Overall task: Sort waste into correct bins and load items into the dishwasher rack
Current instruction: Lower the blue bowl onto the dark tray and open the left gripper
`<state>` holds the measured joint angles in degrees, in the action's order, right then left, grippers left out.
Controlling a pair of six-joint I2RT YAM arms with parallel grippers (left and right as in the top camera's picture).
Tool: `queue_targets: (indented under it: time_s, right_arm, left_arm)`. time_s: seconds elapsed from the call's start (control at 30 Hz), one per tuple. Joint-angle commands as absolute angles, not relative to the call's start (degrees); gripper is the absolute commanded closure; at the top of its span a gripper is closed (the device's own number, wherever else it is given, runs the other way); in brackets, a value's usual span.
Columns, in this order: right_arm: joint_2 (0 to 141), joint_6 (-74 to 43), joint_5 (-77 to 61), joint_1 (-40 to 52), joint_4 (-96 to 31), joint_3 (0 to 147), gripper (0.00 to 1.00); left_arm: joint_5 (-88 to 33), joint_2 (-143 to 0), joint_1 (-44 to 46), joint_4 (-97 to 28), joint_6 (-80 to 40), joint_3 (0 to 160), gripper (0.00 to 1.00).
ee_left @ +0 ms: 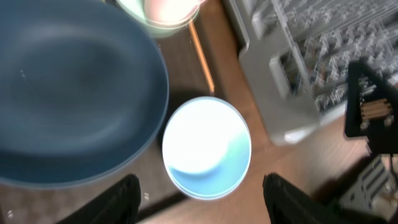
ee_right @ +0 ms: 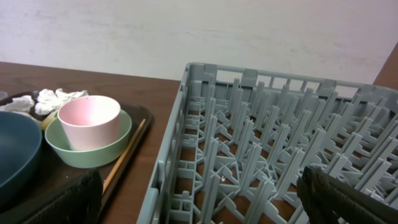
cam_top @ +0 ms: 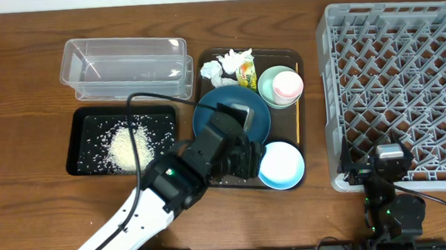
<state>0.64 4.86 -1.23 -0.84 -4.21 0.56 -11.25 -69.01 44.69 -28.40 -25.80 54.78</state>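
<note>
The dark-blue bowl (cam_top: pixel 224 109), light-blue bowl (cam_top: pixel 281 165), mint-green bowl (cam_top: pixel 270 91) holding the pink cup (cam_top: pixel 287 84), yellow stick (cam_top: pixel 298 120), white tissues (cam_top: pixel 227 63) and wrapper (cam_top: pixel 246 75) sit on a brown serving tray (cam_top: pixel 300 60). Rice (cam_top: pixel 129 144) lies in the black tray (cam_top: pixel 80 141). The clear tub (cam_top: pixel 126 65) is behind it. My left gripper (cam_top: pixel 236 157) is open and empty above the light-blue bowl (ee_left: pixel 207 146), beside the dark-blue bowl (ee_left: pixel 68 93). My right gripper (ee_right: pixel 199 205) is open and empty at the rack's (ee_right: pixel 261 137) front left corner.
The grey rack (cam_top: pixel 399 91) fills the right side. The right arm (cam_top: pixel 386 165) stands at its front edge. In the right wrist view the pink cup (ee_right: pixel 89 121) sits in the mint bowl (ee_right: pixel 87 149), with the stick (ee_right: pixel 124 158) along the tray edge.
</note>
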Motion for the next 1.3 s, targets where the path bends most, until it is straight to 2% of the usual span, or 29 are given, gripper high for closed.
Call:
queue_targets:
  time_s: [0.0, 0.37, 0.73, 1.07, 1.2, 1.27]
  right_arm:
    - [0.38, 5.21, -0.86, -1.32, -4.27, 0.32, 0.01]
    - [0.38, 5.23, -0.86, -1.32, -4.25, 0.32, 0.01]
    - [0.38, 5.23, -0.86, -1.32, -4.27, 0.32, 0.01]
    - [0.38, 5.23, -0.86, -1.32, -4.27, 0.32, 0.01]
    - [0.38, 5.23, -0.86, -1.32, -4.27, 0.32, 0.01]
    - [0.38, 5.23, -0.86, -1.32, -4.27, 0.32, 0.01]
  left_arm:
    - [-14.46, -71.64, 44.62, -29.95, -28.73, 55.88, 0.34]
    - [-10.87, -85.08, 49.43, -28.12, -42.39, 55.83, 0.34]
    - [1.21, -86.52, 55.81, -28.62, -52.21, 55.79, 0.34]
    - [6.37, -80.20, 53.49, -30.02, -48.69, 57.14, 0.34]
    - [13.87, -72.25, 48.69, -36.36, -48.77, 57.14, 0.34]
    - [15.53, -68.25, 44.62, -40.64, -48.77, 57.14, 0.30]
